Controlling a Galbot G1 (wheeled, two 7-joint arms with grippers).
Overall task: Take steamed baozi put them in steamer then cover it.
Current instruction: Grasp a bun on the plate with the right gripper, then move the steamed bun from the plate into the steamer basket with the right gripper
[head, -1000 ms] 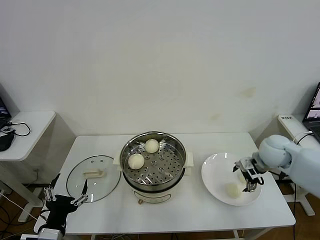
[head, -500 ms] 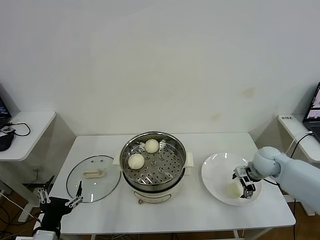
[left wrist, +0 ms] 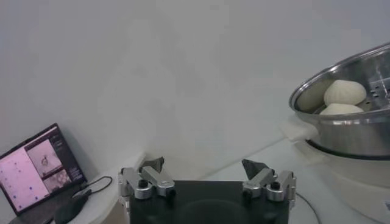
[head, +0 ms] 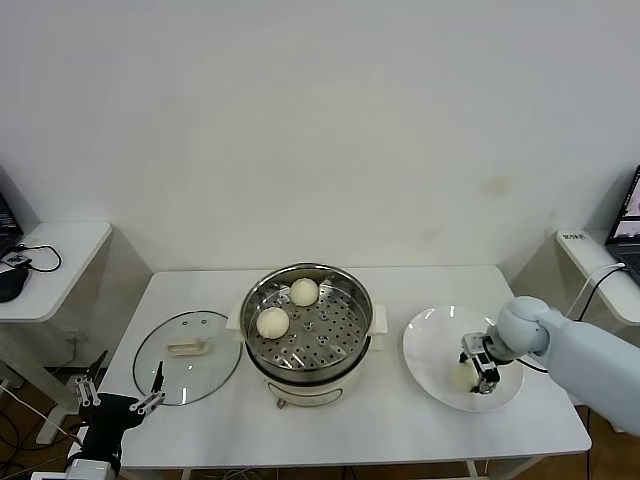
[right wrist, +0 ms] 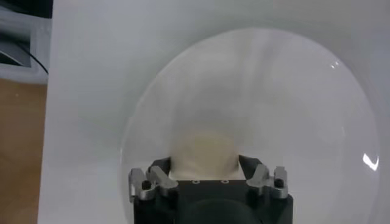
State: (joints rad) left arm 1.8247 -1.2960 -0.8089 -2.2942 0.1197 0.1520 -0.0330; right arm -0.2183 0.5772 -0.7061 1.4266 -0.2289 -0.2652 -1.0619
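My right gripper (right wrist: 205,159) is down on the white plate (head: 430,345), fingers on either side of a baozi (right wrist: 205,149) there and drawn in against its flanks. It looks like a grip on the bun, though I cannot tell how firm, and the bun sits on the plate, not lifted.

Plate lies on the table (head: 400,420) just right of the steamer (head: 309,315). Two baozi (head: 272,321) (head: 304,291) already lie on the steamer's perforated floor, left of centre. Glass lid (head: 187,355) lies flat on the steamer's left, apart from it. My left gripper (head: 125,388) hangs wide and empty off the table's front corner, near the lid.

Risks, as I judge them:
- Soft dough: too hard a squeeze dents or tears it.
- Grip low and shallow; bun may slip out during the carry to the steamer.
- Fingertips near the plate could drag it as I rise.
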